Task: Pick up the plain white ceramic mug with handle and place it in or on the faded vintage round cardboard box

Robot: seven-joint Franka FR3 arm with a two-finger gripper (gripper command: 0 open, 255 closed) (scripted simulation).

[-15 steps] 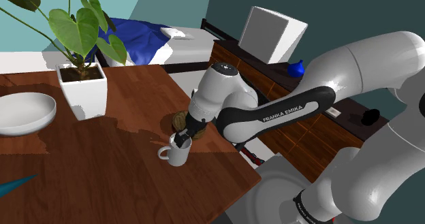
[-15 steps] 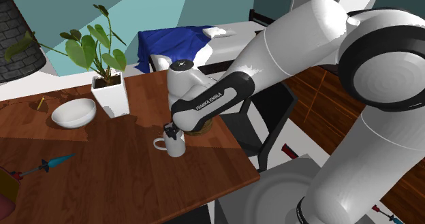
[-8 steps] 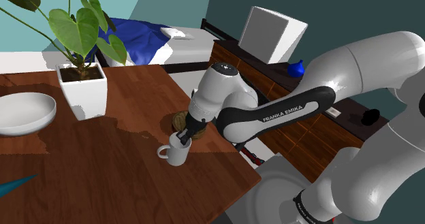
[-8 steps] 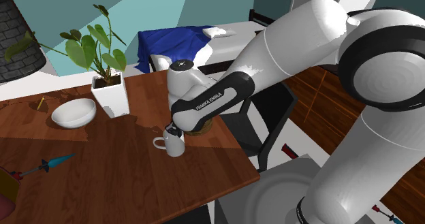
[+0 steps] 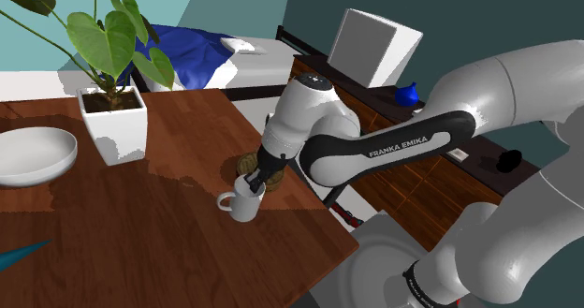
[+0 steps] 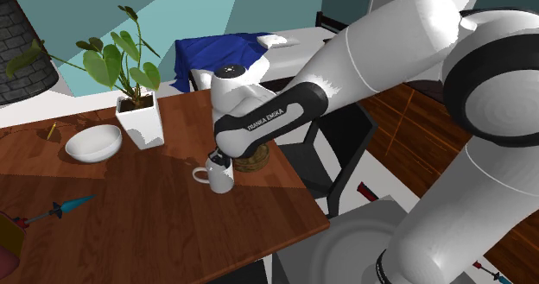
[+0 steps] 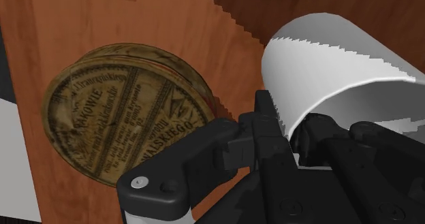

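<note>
From where I stand, the round box [image 5: 245, 163] is half hidden in the shoulder view. The black gripper [image 5: 253, 186] and the arm's wrist stand in front of it, leaving a brown sliver. In the second exterior view the arm covers much of the box [image 6: 256, 162] as well. The wrist view gives it [image 7: 122, 114] nearly whole: a faded tan lid with printed lettering I cannot read, lying flat on the wooden table [image 5: 168, 250].

The white mug [image 5: 242, 204] shows its side and handle, but the gripper blocks its mouth. I cannot tell whether its base rests on the table or hangs just above it. In the wrist view the black hand cuts off the lower part of the mug [image 7: 327, 66].

The gripper [image 7: 289, 131] is clamped on the mug's wall at the rim, with one finger [image 7: 268, 117] pressing the outside and the other sitting inside the cup.

The mug [image 6: 218, 177] is near the table's edge under the gripper [image 6: 218, 161], its handle pointing to nine o'clock. The box lies just beside it, at one o'clock in the shoulder view and two o'clock in the second exterior view.
</note>
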